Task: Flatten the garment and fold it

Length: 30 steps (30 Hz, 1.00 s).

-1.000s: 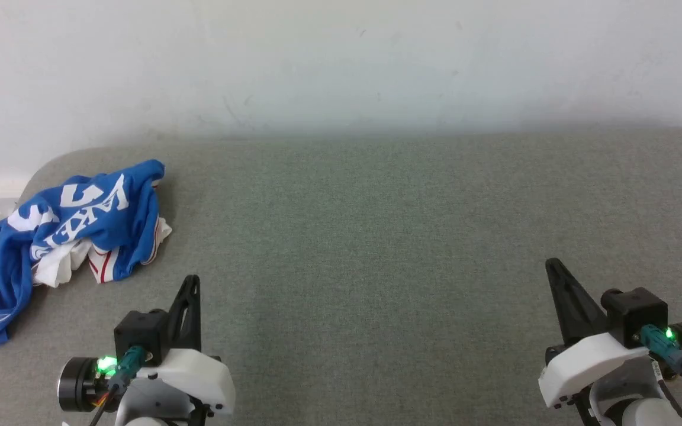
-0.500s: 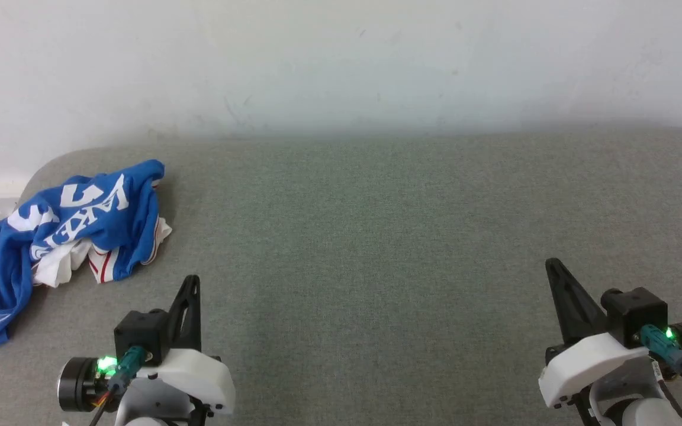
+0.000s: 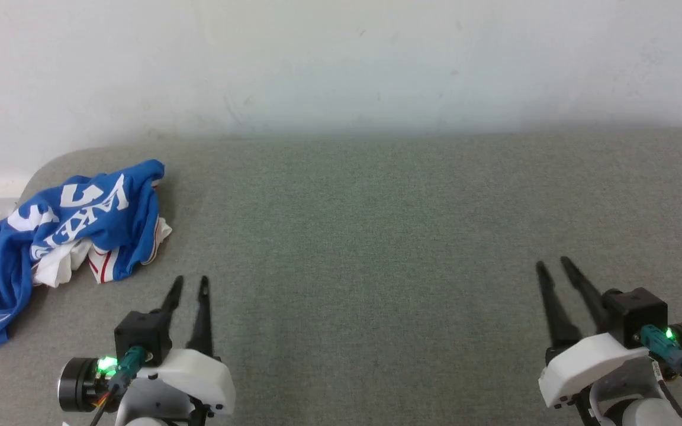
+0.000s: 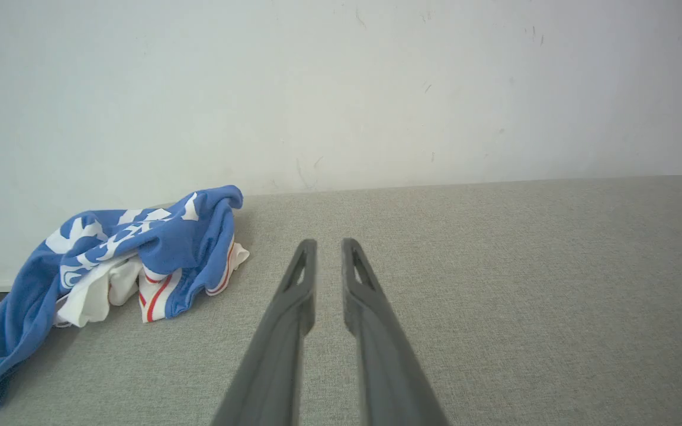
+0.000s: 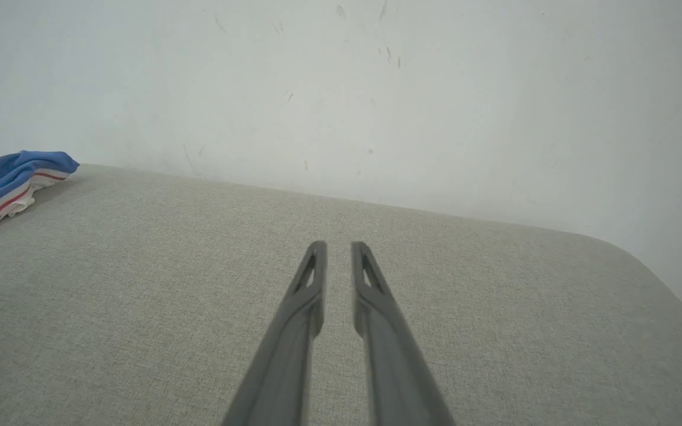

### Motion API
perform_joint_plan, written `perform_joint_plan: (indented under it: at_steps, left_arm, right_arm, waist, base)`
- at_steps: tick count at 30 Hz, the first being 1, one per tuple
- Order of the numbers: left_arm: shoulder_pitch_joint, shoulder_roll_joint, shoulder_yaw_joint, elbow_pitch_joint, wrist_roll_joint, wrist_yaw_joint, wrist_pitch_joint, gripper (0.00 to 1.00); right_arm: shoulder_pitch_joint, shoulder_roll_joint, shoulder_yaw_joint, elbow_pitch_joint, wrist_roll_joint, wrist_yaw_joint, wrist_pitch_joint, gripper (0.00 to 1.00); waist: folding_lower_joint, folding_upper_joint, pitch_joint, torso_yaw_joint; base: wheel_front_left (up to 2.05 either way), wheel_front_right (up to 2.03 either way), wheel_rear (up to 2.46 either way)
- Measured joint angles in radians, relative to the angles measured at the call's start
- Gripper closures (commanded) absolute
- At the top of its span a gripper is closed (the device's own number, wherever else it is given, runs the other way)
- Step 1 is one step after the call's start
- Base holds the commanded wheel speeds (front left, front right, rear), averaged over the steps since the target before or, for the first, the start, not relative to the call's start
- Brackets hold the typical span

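Observation:
The garment [image 3: 74, 231] is a bright blue T-shirt with white print, white sleeves and red trim. It lies crumpled at the far left of the grey table [image 3: 376, 236], one end trailing toward the left edge. In the left wrist view the garment [image 4: 122, 260] lies left of the fingers. My left gripper [image 3: 189, 283] hovers near the front, right of the garment and apart from it, its jaws slightly open and empty. My right gripper [image 3: 553, 264] stands far off at the front right, also slightly open and empty. The right wrist view catches the garment [image 5: 3, 180] at its left edge.
A pale wall [image 3: 341, 65] rises right behind the table's far edge. The table has rounded corners, and its left edge runs close to the garment. Bare grey cloth stretches between the two grippers.
Both grippers have parted their fingers a little; earlier each pair was pressed together. The arms and the garment have stayed in place.

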Motion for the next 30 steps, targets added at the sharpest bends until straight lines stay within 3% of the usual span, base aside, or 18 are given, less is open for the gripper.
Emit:
perform_joint_plan:
  at_steps: [30]
  left_arm:
    - [0.001,0.000,-0.020,0.006,-0.021,0.024,-0.046,0.00]
  right_arm:
    - [0.002,0.000,-0.006,0.000,0.019,0.000,-0.047,0.00]
  waist:
    - [0.0000,0.0000,-0.006,0.043]
  base:
    - [0.00,0.00,0.00]
